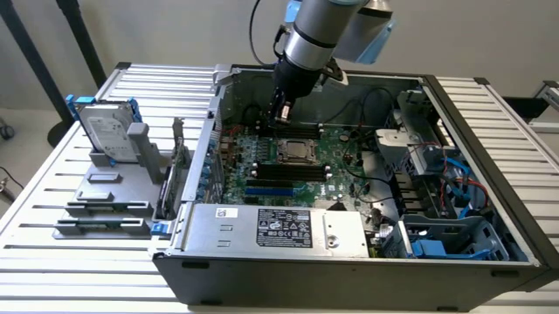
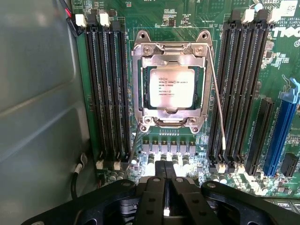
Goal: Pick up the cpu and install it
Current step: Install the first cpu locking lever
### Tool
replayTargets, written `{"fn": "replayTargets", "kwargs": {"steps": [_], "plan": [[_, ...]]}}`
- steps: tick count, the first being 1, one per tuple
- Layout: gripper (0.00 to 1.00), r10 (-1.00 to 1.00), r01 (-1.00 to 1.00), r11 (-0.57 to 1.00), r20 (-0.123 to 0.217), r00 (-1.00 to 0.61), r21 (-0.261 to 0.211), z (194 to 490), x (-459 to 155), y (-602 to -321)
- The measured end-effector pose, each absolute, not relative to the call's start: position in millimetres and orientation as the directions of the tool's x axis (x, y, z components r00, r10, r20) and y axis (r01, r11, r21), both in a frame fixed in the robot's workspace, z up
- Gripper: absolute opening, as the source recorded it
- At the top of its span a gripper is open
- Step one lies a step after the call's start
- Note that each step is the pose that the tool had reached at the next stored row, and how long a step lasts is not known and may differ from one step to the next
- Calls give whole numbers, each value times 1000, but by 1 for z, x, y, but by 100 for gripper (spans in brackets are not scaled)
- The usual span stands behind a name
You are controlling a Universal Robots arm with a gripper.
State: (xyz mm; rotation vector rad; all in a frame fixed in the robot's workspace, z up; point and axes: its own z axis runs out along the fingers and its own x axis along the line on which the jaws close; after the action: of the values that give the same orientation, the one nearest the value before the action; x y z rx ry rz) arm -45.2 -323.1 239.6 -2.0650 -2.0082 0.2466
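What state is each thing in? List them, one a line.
cpu: seated flat inside the socket frame.
gripper: shut, empty, over the board near the cpu.
memory slots: empty.
computer case: open on top.
hard drive: upright on its stand, outside the case.
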Motion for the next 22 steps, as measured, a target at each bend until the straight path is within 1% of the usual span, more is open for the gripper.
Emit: {"fn": "replayTargets", "kwargs": {"steps": [9, 16, 22], "plan": [[11, 998, 956, -19, 53, 36, -294, 240, -50, -323], [11, 996, 955, -25, 74, 49, -294, 240, -69, -323], [11, 991, 953, -72, 84, 101, -295, 240, -73, -323]]}}
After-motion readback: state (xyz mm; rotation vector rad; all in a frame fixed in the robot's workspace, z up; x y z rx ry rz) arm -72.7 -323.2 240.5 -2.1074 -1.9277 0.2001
